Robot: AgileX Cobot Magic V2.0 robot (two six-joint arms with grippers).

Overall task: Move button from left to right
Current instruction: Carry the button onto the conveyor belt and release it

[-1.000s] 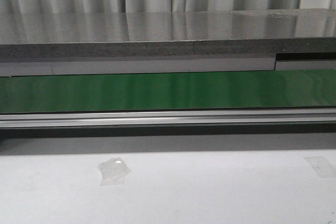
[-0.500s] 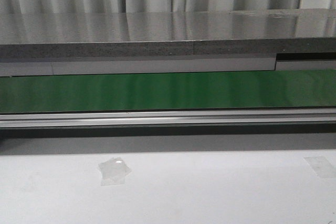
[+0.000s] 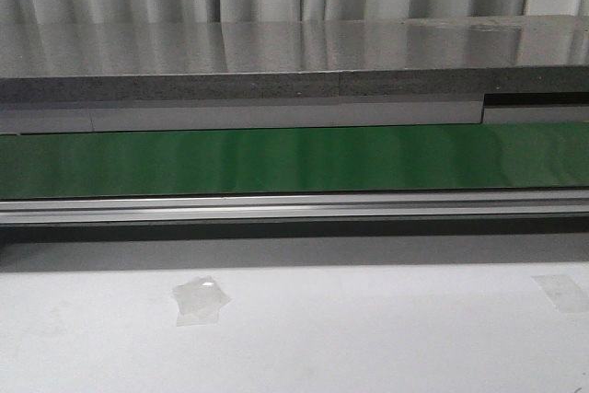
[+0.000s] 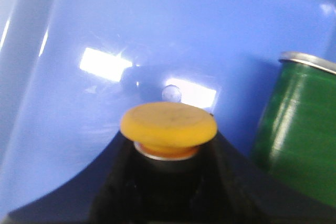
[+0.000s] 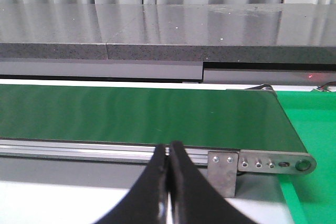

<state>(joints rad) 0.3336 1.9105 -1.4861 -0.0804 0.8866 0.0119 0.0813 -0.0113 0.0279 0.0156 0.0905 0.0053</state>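
Observation:
The button (image 4: 168, 124) shows only in the left wrist view: a round yellow-orange cap on a metal collar and dark body. It is held up over the floor of a blue plastic bin (image 4: 105, 24). My left gripper (image 4: 167, 174) has its black fingers (image 4: 118, 182) pressed against both sides of the button's body, just under the cap. My right gripper (image 5: 168, 150) is shut and empty, above the white table, facing the green conveyor belt (image 5: 136, 114). Neither gripper nor the button shows in the front view.
A green cylinder with a metal rim (image 4: 299, 129) stands close beside the button in the bin. The conveyor belt (image 3: 294, 158) runs across the front view behind an aluminium rail, with a grey shelf (image 3: 294, 52) beyond. A clear tape patch (image 3: 200, 299) lies on the white table.

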